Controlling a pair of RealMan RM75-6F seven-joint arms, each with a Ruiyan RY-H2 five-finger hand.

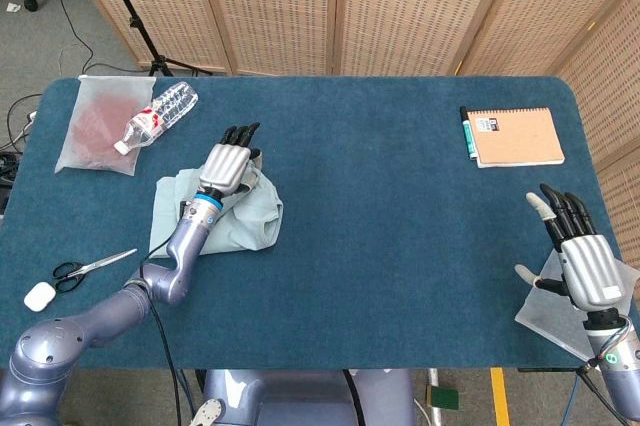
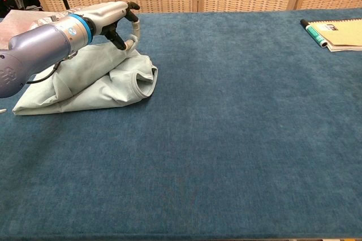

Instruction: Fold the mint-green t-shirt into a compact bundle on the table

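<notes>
The mint-green t-shirt (image 1: 225,211) lies partly folded near the table's (image 1: 380,236) left edge, roughly midway between its far and near edges. A fold of its cloth is pinched by the left hand (image 1: 226,161) and held above the shirt's far-right part, as the chest view shows (image 2: 116,17). The heap's long axis runs toward the table's left edge, and the collar opening faces the middle. The shirt lies directly under the left hand. The right hand (image 1: 580,261), fingers spread and holding nothing, is well apart at the near right corner, so the left is judged far nearer. A label is seen on the plastic bottle (image 1: 158,114) at the far left corner, but nothing legible; the notebook (image 1: 515,136) print is too small.
</notes>
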